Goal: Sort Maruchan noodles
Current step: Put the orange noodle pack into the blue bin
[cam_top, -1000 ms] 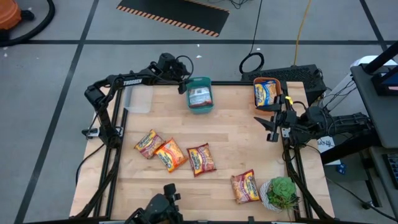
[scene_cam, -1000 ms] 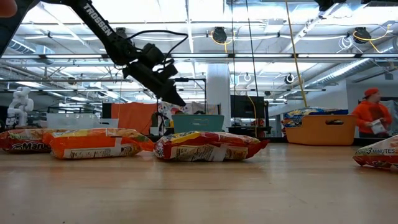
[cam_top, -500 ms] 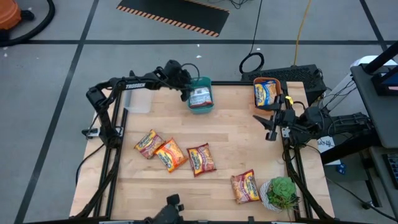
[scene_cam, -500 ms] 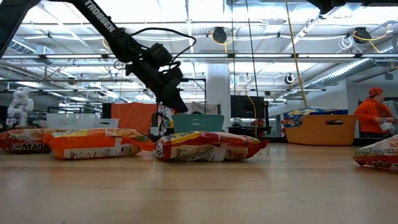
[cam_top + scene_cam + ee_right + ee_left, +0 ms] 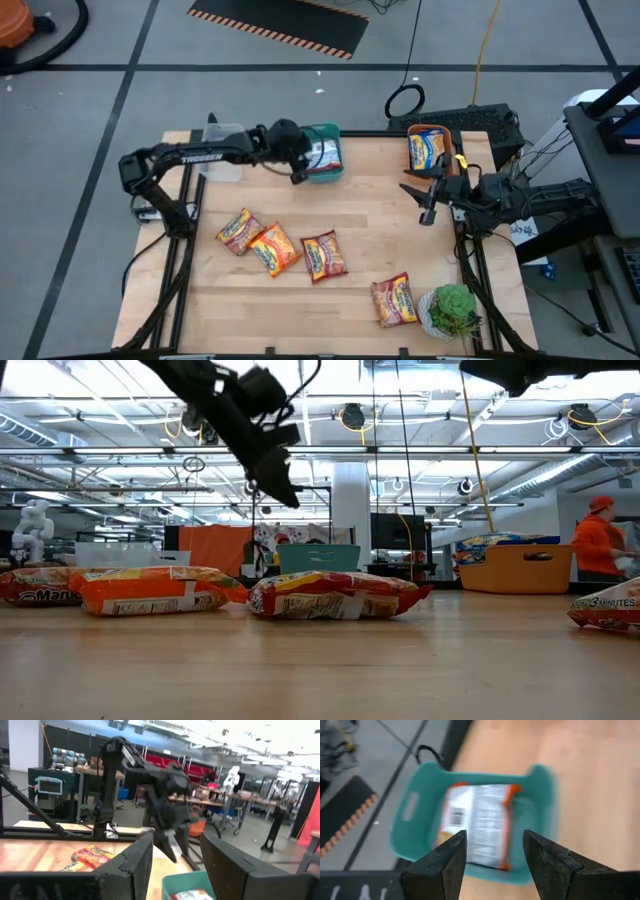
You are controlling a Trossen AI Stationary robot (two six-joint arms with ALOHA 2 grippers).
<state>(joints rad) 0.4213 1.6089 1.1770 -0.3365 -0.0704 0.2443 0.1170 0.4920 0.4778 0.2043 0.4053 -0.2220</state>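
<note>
Silver-backed noodle packet [image 5: 481,825], flat in teal bin [image 5: 538,810]

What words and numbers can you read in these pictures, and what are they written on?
"TROSSEN": on the left arm, high view.
"3 MINUTES": on the noodle packet at the right edge, low view.
"Maru", cut off: on the red packet at far left, low view.
Barcode digits and print on the packet in the teal bin: too blurred.
</note>
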